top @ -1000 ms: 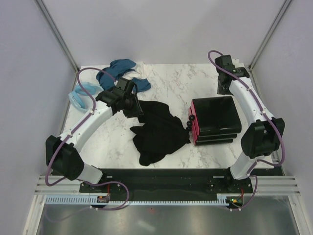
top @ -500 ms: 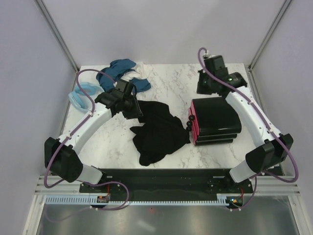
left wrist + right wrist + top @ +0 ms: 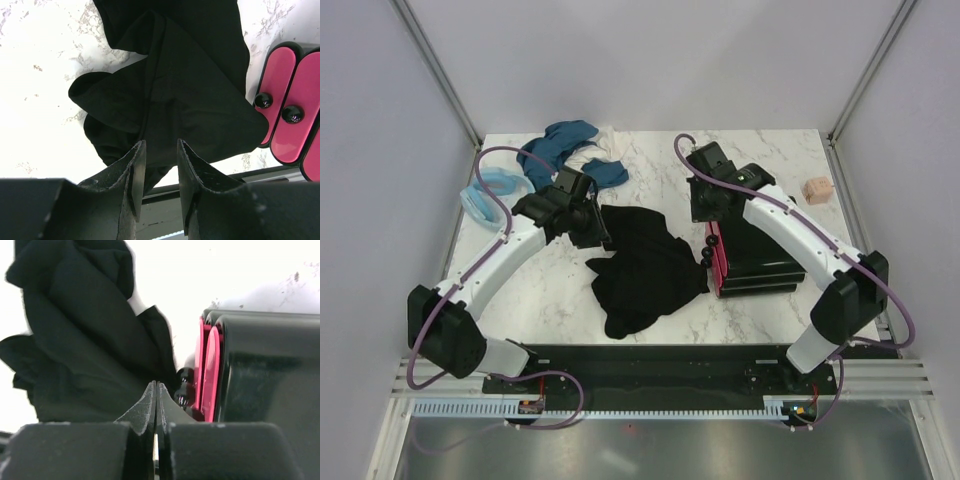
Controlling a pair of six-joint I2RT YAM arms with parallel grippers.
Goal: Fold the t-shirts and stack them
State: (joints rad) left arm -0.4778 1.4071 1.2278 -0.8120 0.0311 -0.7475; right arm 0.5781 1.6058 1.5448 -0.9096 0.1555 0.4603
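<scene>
Black t-shirt lies crumpled by the worktop's near edge. The left gripper hangs part-open and empty above it, likely to pinch. The right gripper is closed tight on nothing.

A robot lab cell: marble-look table walled by plain panels on aluminium posts.

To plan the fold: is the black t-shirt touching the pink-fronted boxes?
Cannot tell. Left wrist view: a corner of the black t-shirt reaches the pink-fronted boxes; contact unclear.
</scene>
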